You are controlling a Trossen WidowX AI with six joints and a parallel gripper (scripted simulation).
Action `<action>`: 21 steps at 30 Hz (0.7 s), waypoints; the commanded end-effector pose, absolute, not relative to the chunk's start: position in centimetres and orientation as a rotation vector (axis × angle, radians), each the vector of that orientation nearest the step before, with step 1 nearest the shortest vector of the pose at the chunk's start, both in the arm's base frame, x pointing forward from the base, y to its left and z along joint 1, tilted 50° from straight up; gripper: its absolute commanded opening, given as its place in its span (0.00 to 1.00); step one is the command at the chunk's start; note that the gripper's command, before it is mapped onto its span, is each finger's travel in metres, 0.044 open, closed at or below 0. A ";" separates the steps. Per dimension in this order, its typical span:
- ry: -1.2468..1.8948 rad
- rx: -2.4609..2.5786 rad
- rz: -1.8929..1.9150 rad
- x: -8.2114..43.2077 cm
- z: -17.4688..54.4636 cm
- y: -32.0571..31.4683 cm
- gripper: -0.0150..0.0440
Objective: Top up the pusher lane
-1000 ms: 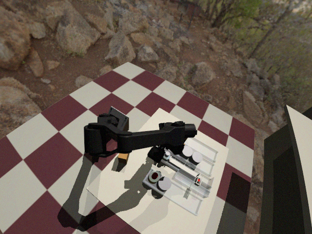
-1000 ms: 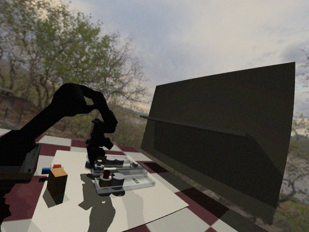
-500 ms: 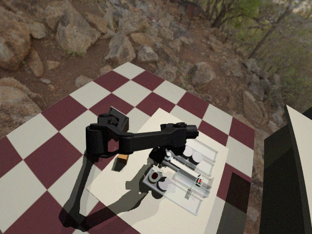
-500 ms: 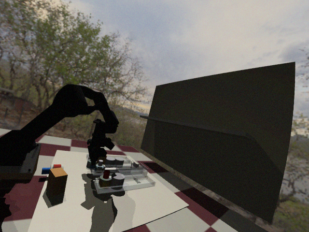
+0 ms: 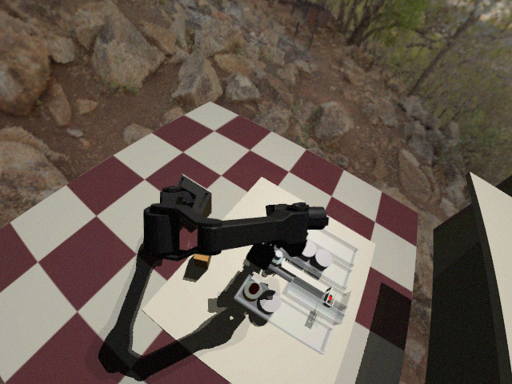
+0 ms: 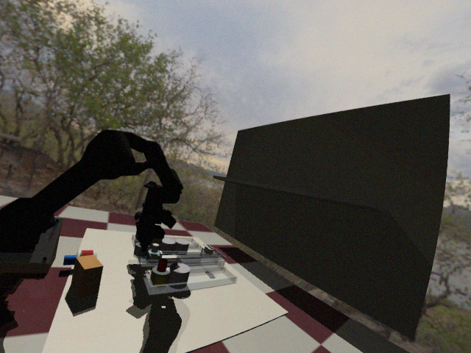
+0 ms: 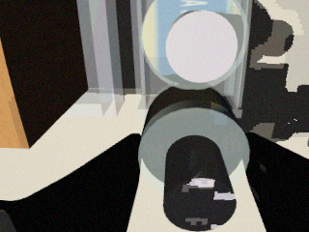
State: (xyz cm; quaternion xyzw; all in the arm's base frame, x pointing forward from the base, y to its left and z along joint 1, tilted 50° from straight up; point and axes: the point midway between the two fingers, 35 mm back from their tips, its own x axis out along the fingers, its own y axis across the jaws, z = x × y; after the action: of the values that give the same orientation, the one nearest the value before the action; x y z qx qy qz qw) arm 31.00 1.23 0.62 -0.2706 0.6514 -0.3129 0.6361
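My gripper (image 5: pixel 259 269) (image 6: pixel 143 248) (image 7: pixel 191 142) is shut on a jar (image 6: pixel 137 248) (image 7: pixel 195 122). The jar has a glassy pale shoulder; its cap is in shadow with small whitish lit patches. It looks upright and overlaps the front end of the sprung lane in the wrist view; its exact height is unclear. The lane jar (image 5: pixel 278 258) (image 6: pixel 154 251) (image 7: pixel 202 46) has a white cap and a pale blue and cream label. It stands directly beyond the held jar, at the lane's front end. Any gap between the jars, the front stop and the pusher plate cannot be made out.
A red-capped jar (image 5: pixel 254 288) (image 6: pixel 163 265) and a grey-lilac cylinder (image 5: pixel 269 304) (image 6: pixel 180 275) stand in one side lane. Two similar cylinders stand in the other. An orange block (image 5: pixel 202 260) (image 6: pixel 90 262) stands nearer the arm's base. A dark upright panel (image 6: pixel 323 209) rises behind.
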 end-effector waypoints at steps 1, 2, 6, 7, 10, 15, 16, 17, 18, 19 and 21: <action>1.465 -0.621 -0.717 31.8 0.8 1.3 0.25; 1.465 -0.620 -0.717 31.9 0.8 1.3 0.25; 1.465 -0.620 -0.717 32.1 0.8 1.2 0.25; 1.465 -0.620 -0.717 32.1 0.8 1.2 0.25; 1.465 -0.620 -0.717 32.2 0.8 1.2 0.25; 1.465 -0.620 -0.717 32.5 0.8 1.2 0.25; 1.465 -0.620 -0.717 32.5 0.8 1.2 0.25; 1.465 -0.620 -0.717 32.6 0.8 1.2 0.25; 1.465 -0.620 -0.717 32.6 0.8 1.2 0.25; 1.465 -0.620 -0.717 32.6 0.8 1.2 0.25; 1.465 -0.620 -0.717 32.7 0.8 1.2 0.25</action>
State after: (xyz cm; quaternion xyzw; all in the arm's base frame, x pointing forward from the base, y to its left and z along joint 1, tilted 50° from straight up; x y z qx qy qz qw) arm 31.97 1.17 0.66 -0.2705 0.6511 -0.3129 0.6364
